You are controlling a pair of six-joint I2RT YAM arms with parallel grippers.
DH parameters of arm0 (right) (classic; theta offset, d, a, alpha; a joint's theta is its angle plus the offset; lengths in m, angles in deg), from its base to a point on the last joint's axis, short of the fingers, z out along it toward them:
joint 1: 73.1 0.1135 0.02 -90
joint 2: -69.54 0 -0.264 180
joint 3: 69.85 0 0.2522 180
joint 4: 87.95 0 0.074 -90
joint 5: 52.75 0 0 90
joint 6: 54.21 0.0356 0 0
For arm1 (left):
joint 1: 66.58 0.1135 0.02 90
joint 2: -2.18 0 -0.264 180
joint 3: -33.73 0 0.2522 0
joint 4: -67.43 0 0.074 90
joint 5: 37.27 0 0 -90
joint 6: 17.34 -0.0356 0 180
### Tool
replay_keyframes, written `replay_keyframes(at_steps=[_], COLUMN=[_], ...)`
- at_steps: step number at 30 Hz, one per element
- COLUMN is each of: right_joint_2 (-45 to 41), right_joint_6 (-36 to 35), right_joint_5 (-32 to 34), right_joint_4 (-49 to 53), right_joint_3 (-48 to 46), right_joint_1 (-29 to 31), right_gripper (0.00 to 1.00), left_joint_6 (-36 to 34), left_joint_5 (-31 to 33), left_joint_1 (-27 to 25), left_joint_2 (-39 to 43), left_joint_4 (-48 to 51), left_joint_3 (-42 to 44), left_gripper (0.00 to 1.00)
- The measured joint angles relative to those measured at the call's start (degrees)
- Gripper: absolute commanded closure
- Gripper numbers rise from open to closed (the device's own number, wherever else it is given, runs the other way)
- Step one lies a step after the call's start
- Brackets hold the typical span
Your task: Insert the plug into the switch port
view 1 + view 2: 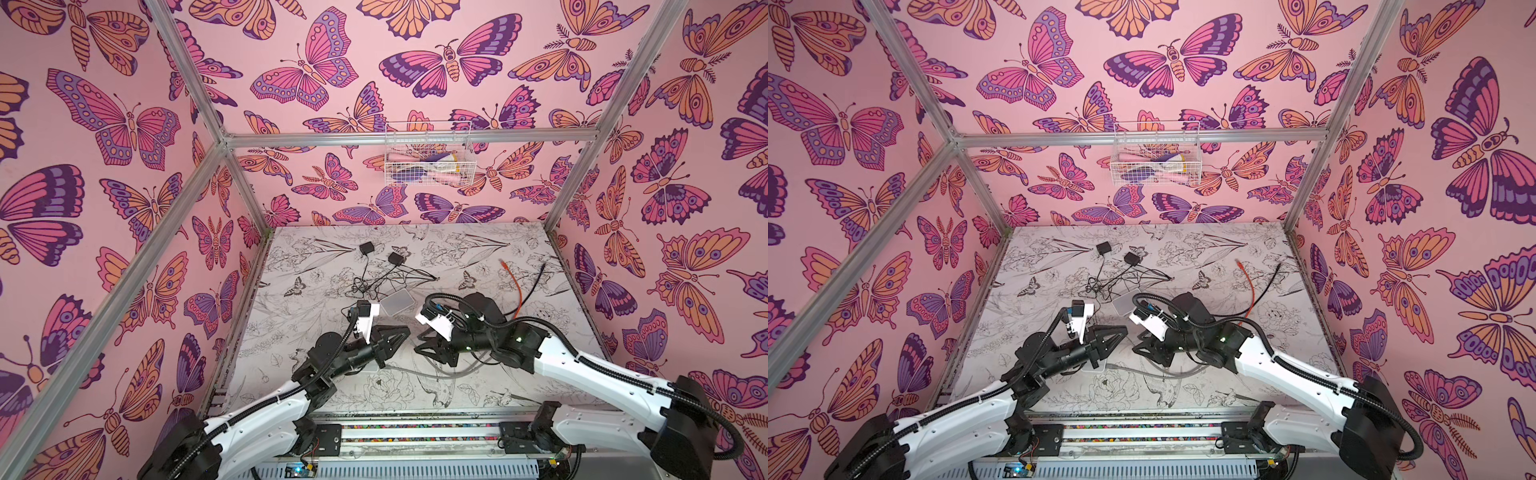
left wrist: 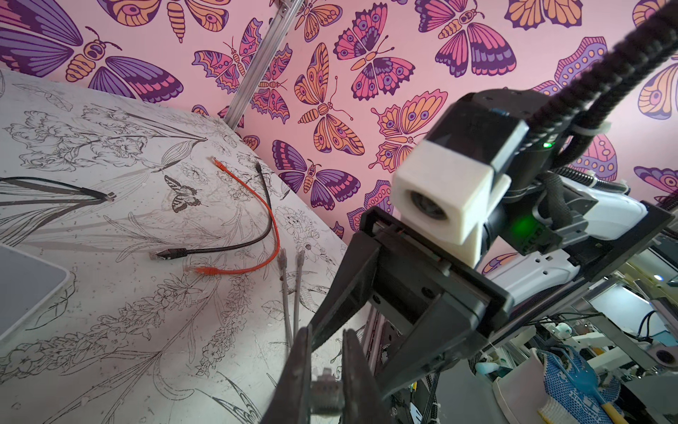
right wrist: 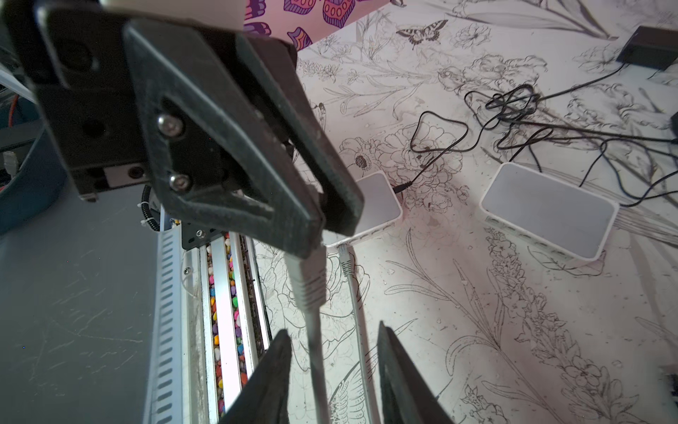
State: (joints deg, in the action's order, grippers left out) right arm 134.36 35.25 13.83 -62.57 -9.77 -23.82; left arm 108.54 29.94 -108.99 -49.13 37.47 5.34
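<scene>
Plug (image 2: pixel 326 389) of clear ribbed plastic is clamped between the flat black fingers of the left gripper (image 3: pixel 328 227), high above the table and a white switch (image 3: pixel 378 205) with rounded corners. Its smooth grey cable (image 3: pixel 315 352) passes between the parted fingers of the right gripper (image 3: pixel 332 330). Farther lie a second switch (image 3: pixel 546 209), thin tangled black wires (image 3: pixel 513 106) and an orange patch cable (image 1: pixel 515 286).

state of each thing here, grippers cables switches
left gripper: shut on grey plug
right gripper: open around grey cable
near switch: other grey plug at its port
orange cable: loose, both ends free
black cable: loose, both ends free
</scene>
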Motion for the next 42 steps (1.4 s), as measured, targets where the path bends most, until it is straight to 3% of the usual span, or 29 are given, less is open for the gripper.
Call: replay_keyframes(at_steps=[2,7,9,13,17,20,27,32,42], right_joint_2=[-2.16,-8.52,-10.67,-12.76,-10.19,-9.35,-17.18,-9.57,-12.41], right_joint_6=[1.22,4.20,5.66,9.14,15.32,18.51,20.31,21.18,13.29], right_joint_5=[2.64,10.91,15.04,23.76,33.00,35.80,31.12,32.50,5.84], right_joint_4=[-1.03,-3.72,-4.35,-3.91,3.65,6.78,0.22,7.04,-0.50], right_joint_3=[-0.79,-4.85,-6.34,-7.43,-2.89,0.31,-8.81,-3.91,-6.73], right_joint_1=[-0.02,-0.15,-0.15,-0.68,-4.13,-5.27,-5.27,-5.33,-5.31], right_gripper=[0.31,0.17,0.01,0.01,0.01,0.01,0.01,0.01,0.04], left_joint_6=[-0.81,-2.38,-2.82,-3.56,-3.89,-3.91,-3.91,-3.91,-4.87], left_joint_5=[-0.07,-0.13,-0.13,-0.11,-0.13,-0.13,-0.61,-0.81,-1.16], left_joint_1=[0.00,0.00,0.00,0.00,0.02,0.02,0.02,0.02,0.02], left_joint_2=[1.60,6.25,7.80,10.03,10.71,10.67,9.77,10.60,11.26], left_joint_4=[1.27,5.49,7.04,9.57,10.73,11.17,11.15,11.28,11.32], left_joint_3=[0.04,0.24,0.24,0.24,0.24,0.24,0.24,0.22,0.24], left_gripper=[0.97,0.97,0.97,0.97,0.97,0.97,0.96,0.95,0.93])
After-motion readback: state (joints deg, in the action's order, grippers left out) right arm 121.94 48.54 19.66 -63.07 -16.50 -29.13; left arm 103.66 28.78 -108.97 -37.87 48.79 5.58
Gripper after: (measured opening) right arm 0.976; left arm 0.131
